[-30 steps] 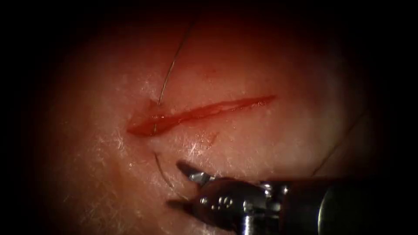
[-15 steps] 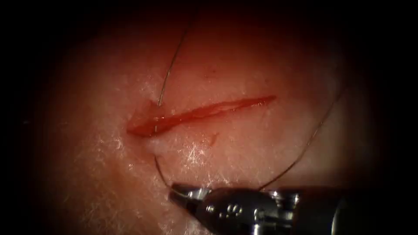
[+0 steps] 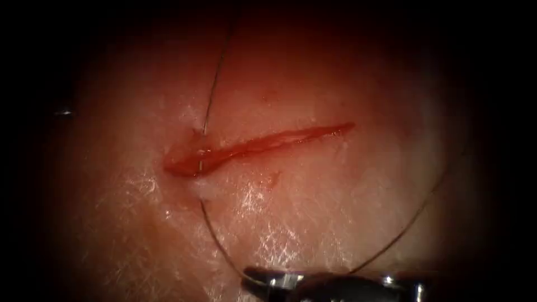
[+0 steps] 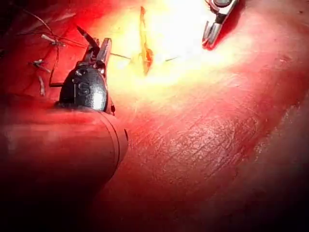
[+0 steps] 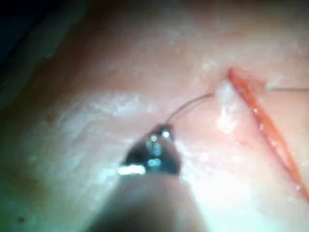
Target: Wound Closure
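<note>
The cut (image 3: 257,146) runs across the tissue (image 3: 335,190), red along its length. A thread (image 3: 215,84) comes down taut from the far side, crosses the cut near its left end and comes out on the near side at a raised pale bump (image 3: 204,191). From there it curves down to my right tool (image 3: 249,275), whose jaws are shut on it; more thread (image 3: 408,223) arcs away to the right. The right wrist view shows the right tool (image 5: 161,133) holding that strand beside the cut (image 5: 263,121). My left tool (image 4: 94,41) stands with its jaws open off the far side of the cut (image 4: 144,43).
Short cut ends of thread (image 4: 41,63) lie on the tissue beside the left tool. The right tool (image 4: 211,34) sits on the other side of the cut from it. Red fluid lines the cut.
The right tool's jaws were open around the near-side thread, then shut on it. The tool moved toward the near edge, lengthening the strand and lifting the tissue at the exit point.
</note>
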Motion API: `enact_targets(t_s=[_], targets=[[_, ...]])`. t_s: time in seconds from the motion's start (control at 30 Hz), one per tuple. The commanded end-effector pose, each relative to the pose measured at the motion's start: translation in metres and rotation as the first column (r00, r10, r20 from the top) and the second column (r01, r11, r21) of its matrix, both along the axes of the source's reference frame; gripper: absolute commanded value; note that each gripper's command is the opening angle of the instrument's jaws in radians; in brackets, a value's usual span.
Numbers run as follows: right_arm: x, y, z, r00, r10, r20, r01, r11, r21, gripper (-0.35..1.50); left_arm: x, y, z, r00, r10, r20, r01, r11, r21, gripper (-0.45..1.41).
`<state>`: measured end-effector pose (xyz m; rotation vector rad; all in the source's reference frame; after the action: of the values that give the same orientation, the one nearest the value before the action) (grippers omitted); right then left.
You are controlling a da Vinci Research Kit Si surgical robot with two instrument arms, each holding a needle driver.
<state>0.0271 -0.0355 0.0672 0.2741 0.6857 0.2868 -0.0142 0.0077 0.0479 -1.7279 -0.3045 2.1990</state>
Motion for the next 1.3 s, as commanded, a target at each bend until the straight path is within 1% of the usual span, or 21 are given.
enact_targets(t_s=[0.03,0.13,0.27,0.33,0.37,0.4,0.43,0.47,0.5,0.53,0.57,0.63,0.73,0.8,0.87,0.93,1.07,1.13,1.2,1.23,1.3], targets=[[-0.0001,-0.0014,0.0004,1.0,-0.021,0.004,0.021,1.0,0.015,-0.35,-0.0004,0.0003,0.0007,1.0,-0.001,-0.001,0.001,1.0,0.002,-0.45],[-0.0016,-0.0024,0.0001,0.998,-0.066,0.012,0.065,0.997,0.038,-0.35,-0.0003,0.0008,0.0007,1.0,-0.005,-0.004,0.005,1.0,0.003,-0.45],[-0.004,-0.0036,-0.0003,0.993,-0.111,0.043,0.108,0.992,0.069,-0.35,-0.0004,0.0004,0.0012,1.0,-0.005,-0.006,0.005,1.0,-0.003,-0.45],[-0.005,-0.0037,-0.0007,0.993,-0.106,0.054,0.101,0.991,0.087,-0.35,-0.0004,0.0005,0.0013,1.0,-0.005,-0.005,0.004,1.0,-0.003,-0.45],[-0.0059,-0.0034,-0.001,0.994,-0.082,0.068,0.076,0.993,0.089,-0.35,-0.0004,0.0006,0.0014,1.0,-0.004,-0.005,0.004,1.0,-0.003,-0.45],[-0.0061,-0.0031,-0.0011,0.995,-0.059,0.078,0.053,0.996,0.078,-0.1,-0.0004,0.0007,0.0015,1.0,-0.004,-0.005,0.004,1.0,-0.003,-0.45],[-0.0062,-0.0027,-0.0013,0.996,-0.014,0.088,0.008,0.998,0.062,0.51,-0.0004,0.0007,0.0015,1.0,-0.004,-0.004,0.004,1.0,-0.003,-0.45],[-0.0062,-0.0024,-0.0015,0.996,0.021,0.087,-0.024,0.999,0.038,0.89,-0.0004,0.0007,0.0015,1.0,-0.004,-0.004,0.004,1.0,-0.004,-0.45],[-0.0061,-0.002,-0.0018,0.994,0.064,0.086,-0.065,0.998,0.007,1.16,-0.0004,0.0007,0.0015,1.0,-0.004,-0.005,0.004,1.0,-0.004,-0.45],[-0.0059,-0.0014,-0.0022,0.991,0.11,0.072,-0.108,0.994,-0.025,1.36,-0.0004,0.0007,0.0015,1.0,-0.004,-0.005,0.004,1.0,-0.004,-0.45],[-0.0057,-0.0009,-0.0026,0.987,0.15,0.063,-0.147,0.988,-0.05,1.46,-0.0004,0.0006,0.0015,1.0,-0.004,-0.005,0.004,1.0,-0.004,-0.45],[-0.0054,0.0002,-0.0038,0.973,0.227,0.037,-0.223,0.971,-0.088,1.48,-0.0004,0.0006,0.0015,1.0,-0.005,-0.005,0.005,1.0,-0.004,-0.45],[-0.0046,0.0014,-0.0061,0.965,0.261,0.026,-0.259,0.964,-0.068,1.48,-0.0004,0.0005,0.0015,1.0,-0.005,-0.005,0.005,1.0,-0.005,-0.45],[-0.0038,0.0021,-0.0074,0.961,0.277,-0.004,-0.277,0.959,-0.062,1.48,-0.0005,0.0004,0.0015,1.0,-0.005,-0.006,0.005,1.0,-0.005,-0.45],[-0.0025,0.0029,-0.0085,0.955,0.296,-0.035,-0.298,0.953,-0.057,1.48,-0.0006,0.0004,0.0016,1.0,-0.006,-0.007,0.006,1.0,-0.006,-0.45],[-0.0009,0.0036,-0.0089,0.946,0.318,-0.055,-0.321,0.947,-0.034,1.48,-0.0008,0.0002,0.0016,1.0,-0.008,-0.008,0.008,1.0,-0.007,-0.45],[0.0031,0.0044,-0.008,0.936,0.348,-0.054,-0.35,0.936,-0.03,1.46,-0.0012,-0.0001,0.0019,1.0,-0.008,-0.012,0.008,1.0,-0.011,-0.45],[0.0052,0.0047,-0.007,0.923,0.382,-0.048,-0.382,0.924,-0.007,1.43,-0.0012,-0.0003,0.0019,1.0,-0.008,-0.012,0.008,1.0,-0.012,-0.45],[0.0068,0.0046,-0.0058,0.906,0.419,-0.053,-0.417,0.908,0.05,1.31,-0.0012,-0.0003,0.0019,1.0,-0.006,-0.014,0.006,1.0,-0.012,-0.45],[0.0073,0.0045,-0.0053,0.899,0.433,-0.059,-0.427,0.9,0.088,1.21,-0.0012,-0.0003,0.002,1.0,-0.006,-0.014,0.006,1.0,-0.012,-0.45],[0.0083,0.0044,-0.0039,0.887,0.457,-0.063,-0.448,0.886,0.123,1.2,-0.0012,-0.0003,0.002,1.0,-0.006,-0.014,0.005,1.0,-0.012,-0.45]])
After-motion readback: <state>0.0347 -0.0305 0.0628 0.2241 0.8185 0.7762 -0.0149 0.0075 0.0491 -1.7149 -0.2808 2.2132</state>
